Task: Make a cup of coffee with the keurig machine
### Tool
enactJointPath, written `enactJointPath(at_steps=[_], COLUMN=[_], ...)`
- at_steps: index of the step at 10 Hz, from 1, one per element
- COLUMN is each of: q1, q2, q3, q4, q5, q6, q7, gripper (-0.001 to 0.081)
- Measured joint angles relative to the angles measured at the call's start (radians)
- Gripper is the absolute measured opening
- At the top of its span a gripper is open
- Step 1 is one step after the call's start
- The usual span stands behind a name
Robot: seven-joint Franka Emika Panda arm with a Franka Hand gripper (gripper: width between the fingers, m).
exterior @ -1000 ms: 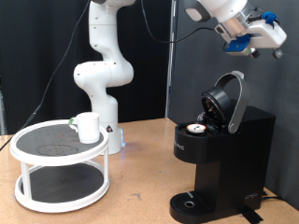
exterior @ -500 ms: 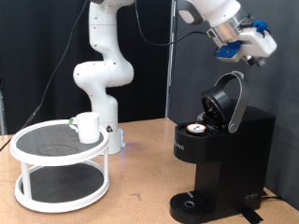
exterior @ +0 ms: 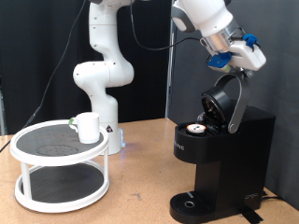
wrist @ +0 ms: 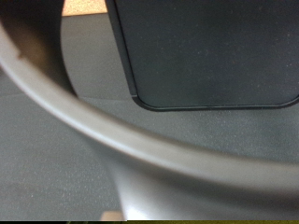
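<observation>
The black keurig machine (exterior: pixel 224 157) stands at the exterior view's right with its rounded lid (exterior: pixel 227 98) hinged up and a small white-topped pod (exterior: pixel 197 129) sitting in the open chamber. My gripper (exterior: pixel 235 60) hangs just above the raised lid's upper edge; its fingers are too small to read here. The white cup (exterior: pixel 88 127) stands upright on the top tier of a white round shelf (exterior: pixel 62 164) at the exterior view's left, far from the gripper. The wrist view shows only the lid's curved silver rim (wrist: pixel 140 149) and dark machine body (wrist: pixel 206 51), very close; no fingers appear.
The arm's white base (exterior: pixel 101 75) rises behind the shelf. A dark panel stands behind the machine. The wooden tabletop (exterior: pixel 140 187) runs between shelf and machine. The round drip base (exterior: pixel 192 203) sits at the machine's foot.
The gripper has travelled down and toward the exterior view's left, from high at the upper right corner to just above the open lid. Cup, pod and lid have not moved.
</observation>
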Motion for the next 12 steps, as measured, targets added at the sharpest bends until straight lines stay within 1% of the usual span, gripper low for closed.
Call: enactJointPath(at_steps=[3, 4, 6, 7, 10, 12], q1=[-0.008, -0.014, -0.037, -0.051, -0.091, -0.110], q2=[-0.014, -0.027, -0.055, -0.066, -0.089, -0.090], q3=[-0.011, -0.023, -0.052, -0.064, -0.092, -0.099], q4=[-0.012, -0.021, -0.038, -0.054, -0.107, -0.135], q5=[0.005, 0.005, -0.027, -0.047, -0.078, -0.118], q6=[-0.009, -0.046, -0.144, -0.164, -0.153, -0.120], q7=[-0.018, -0.037, -0.069, -0.070, -0.071, -0.069], gripper=[0.0000, 0.0000, 0.0000, 0.0000, 0.0000, 0.0000])
